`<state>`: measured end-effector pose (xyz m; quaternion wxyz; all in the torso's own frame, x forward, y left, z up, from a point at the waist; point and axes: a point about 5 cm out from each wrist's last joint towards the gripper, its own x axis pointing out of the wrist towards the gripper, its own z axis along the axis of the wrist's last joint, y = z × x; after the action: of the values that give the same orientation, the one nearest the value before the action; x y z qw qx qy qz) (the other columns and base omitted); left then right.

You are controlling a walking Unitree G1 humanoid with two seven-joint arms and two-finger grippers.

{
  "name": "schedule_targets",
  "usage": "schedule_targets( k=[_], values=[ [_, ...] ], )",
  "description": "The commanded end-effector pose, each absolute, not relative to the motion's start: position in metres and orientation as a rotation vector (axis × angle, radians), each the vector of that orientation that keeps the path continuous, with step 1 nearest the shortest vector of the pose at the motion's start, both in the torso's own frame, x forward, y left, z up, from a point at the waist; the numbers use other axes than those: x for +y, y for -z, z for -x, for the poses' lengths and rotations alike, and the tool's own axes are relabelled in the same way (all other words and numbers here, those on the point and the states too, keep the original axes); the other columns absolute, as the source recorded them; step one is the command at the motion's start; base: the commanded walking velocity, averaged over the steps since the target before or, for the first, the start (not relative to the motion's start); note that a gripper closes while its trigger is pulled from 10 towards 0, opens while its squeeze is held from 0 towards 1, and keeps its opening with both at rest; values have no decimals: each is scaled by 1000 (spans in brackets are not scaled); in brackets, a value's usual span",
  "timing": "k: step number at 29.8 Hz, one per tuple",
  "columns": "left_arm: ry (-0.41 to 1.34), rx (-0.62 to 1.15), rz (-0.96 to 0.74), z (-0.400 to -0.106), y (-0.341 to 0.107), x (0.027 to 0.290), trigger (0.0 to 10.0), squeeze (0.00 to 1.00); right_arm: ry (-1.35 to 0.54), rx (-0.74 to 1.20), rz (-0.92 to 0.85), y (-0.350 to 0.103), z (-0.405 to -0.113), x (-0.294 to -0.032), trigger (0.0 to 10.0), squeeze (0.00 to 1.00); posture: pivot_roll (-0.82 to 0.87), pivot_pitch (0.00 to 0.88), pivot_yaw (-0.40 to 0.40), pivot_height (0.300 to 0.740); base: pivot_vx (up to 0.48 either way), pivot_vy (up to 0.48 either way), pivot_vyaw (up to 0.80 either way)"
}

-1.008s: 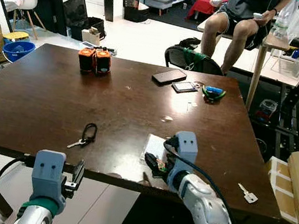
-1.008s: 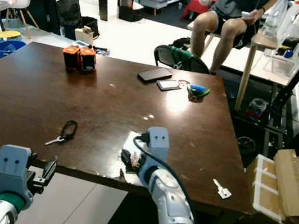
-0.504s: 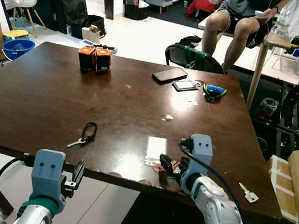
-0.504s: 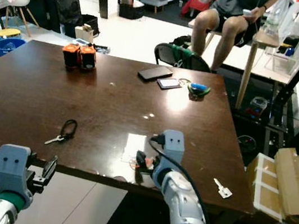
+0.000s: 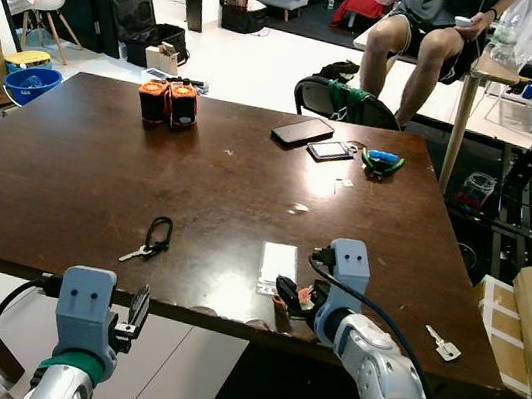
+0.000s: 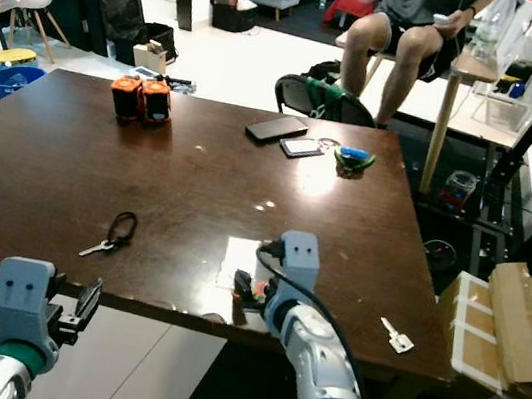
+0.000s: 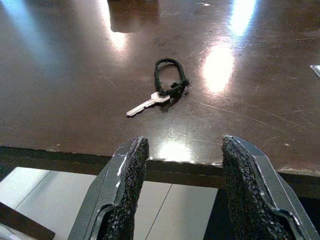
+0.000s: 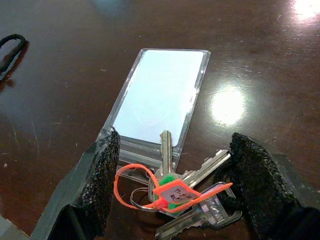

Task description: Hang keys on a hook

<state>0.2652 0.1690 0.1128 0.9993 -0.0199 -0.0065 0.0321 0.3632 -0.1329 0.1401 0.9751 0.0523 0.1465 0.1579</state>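
A bunch of keys (image 8: 172, 195) on a ring with an orange tag lies on the dark wooden table (image 5: 68, 168) near its front edge. It touches a clear card holder (image 8: 157, 95). My right gripper (image 5: 293, 294) is low over the table and open, one finger on each side of the bunch (image 5: 303, 298). A single key on a black loop (image 5: 151, 239) lies further left. My left gripper (image 5: 139, 307) hangs open just off the table's front edge, pointing at that key (image 7: 162, 89), with nothing between its fingers.
Another loose key (image 5: 443, 343) lies near the front right corner. Two orange-and-black blocks (image 5: 168, 104), a phone (image 5: 302, 132), a small card (image 5: 328, 152) and a green-blue item (image 5: 380, 162) sit at the far side. A person (image 5: 425, 27) sits beyond the table by a chair (image 5: 342, 103).
My right arm swung right off the card holder, uncovering it, then eased slightly back left; its fingers now flank the key bunch. The left arm has stayed put.
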Motion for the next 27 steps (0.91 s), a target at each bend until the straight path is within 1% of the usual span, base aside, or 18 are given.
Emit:
schedule_targets(
  k=[1, 2, 3, 4, 5, 6, 7, 27],
  values=[
    [-76, 11, 39, -264, -109, 173, 10000, 0, -327, 299, -110, -140, -363, -130, 6588, 0, -84, 97, 136, 740, 0, 0, 0],
    [-76, 11, 39, -264, -109, 173, 10000, 0, -327, 299, -110, -140, -363, -130, 6588, 0, -84, 97, 136, 740, 0, 0, 0],
    [-76, 11, 39, -264, -109, 173, 10000, 0, -330, 297, -112, -140, -364, -129, 4039, 0, -84, 97, 136, 740, 0, 0, 0],
    [-76, 11, 39, -264, -109, 174, 10000, 0, -332, 297, -114, -140, -364, -129, 2431, 0, -84, 97, 136, 740, 0, 0, 0],
    [-76, 11, 39, -264, -109, 174, 10000, 0, -332, 297, -114, -140, -364, -129, 2431, 0, -84, 97, 136, 740, 0, 0, 0],
    [-76, 11, 39, -264, -109, 174, 10000, 0, -334, 296, -116, -140, -363, -128, 784, 0, -84, 97, 136, 740, 0, 0, 0],
    [-76, 11, 39, -264, -109, 174, 10000, 0, -336, 296, -116, -139, -363, -128, 0, 0, -84, 97, 136, 740, 0, 0, 0],
    [-74, 9, 40, -263, -109, 174, 10000, 0, -328, 283, -120, -141, -363, -129, 0, 0, -80, 97, 139, 740, 0, 0, 0]
  ],
)
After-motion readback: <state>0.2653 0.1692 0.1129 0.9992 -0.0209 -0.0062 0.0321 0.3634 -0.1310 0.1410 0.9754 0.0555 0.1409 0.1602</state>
